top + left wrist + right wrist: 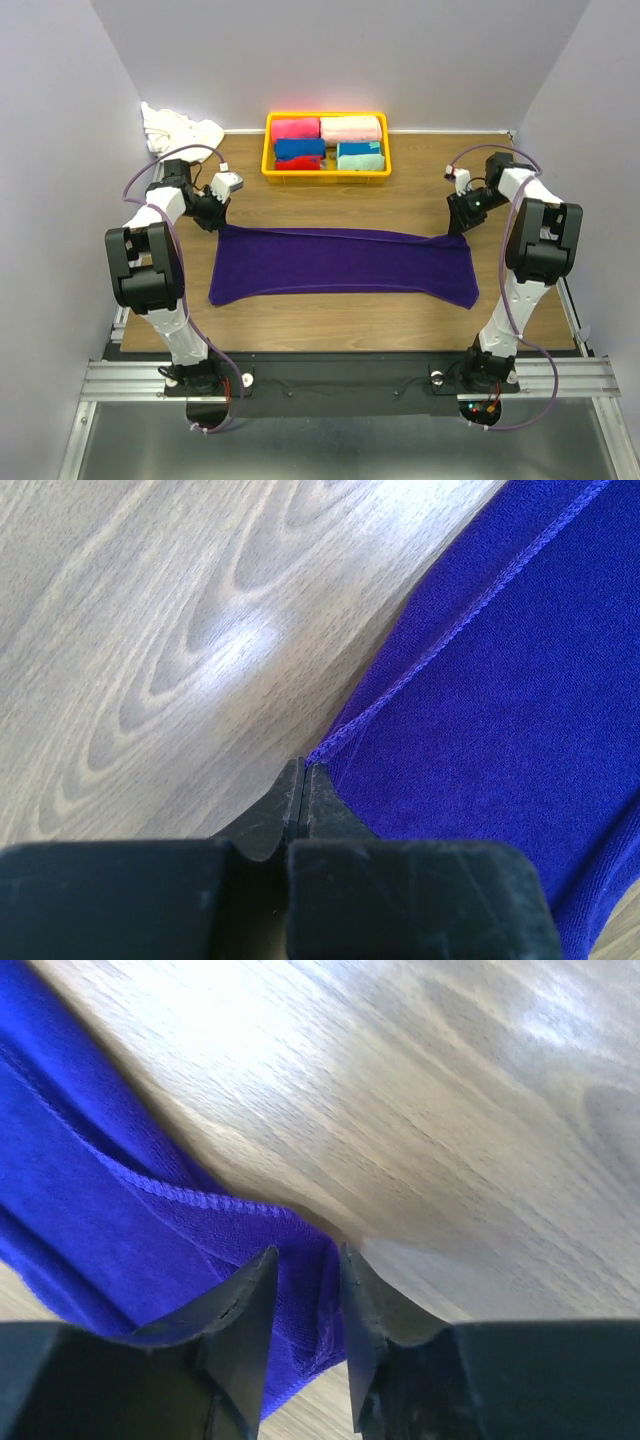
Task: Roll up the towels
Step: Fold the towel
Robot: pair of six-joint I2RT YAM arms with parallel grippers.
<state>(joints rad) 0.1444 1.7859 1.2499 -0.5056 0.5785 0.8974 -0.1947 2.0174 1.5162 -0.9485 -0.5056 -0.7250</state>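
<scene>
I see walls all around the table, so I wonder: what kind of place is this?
Probably a robot testing booth, not a home: two robot arms bolted to a metal rail, plain walls closing in a wooden table, and a purple towel spread on it.

1. I see the purple towel [340,262] lying spread out flat in the middle of the table [330,322]; it is a long, dark purple cloth that runs from left to right; its far edge is pulled almost straight, with a thin fold along it; its near edge curves in a little in the middle.
2. I see the white towel [180,128] in the far left corner; it is bunched up in a soft heap, not rolled; it lies well apart from the purple one.
</scene>
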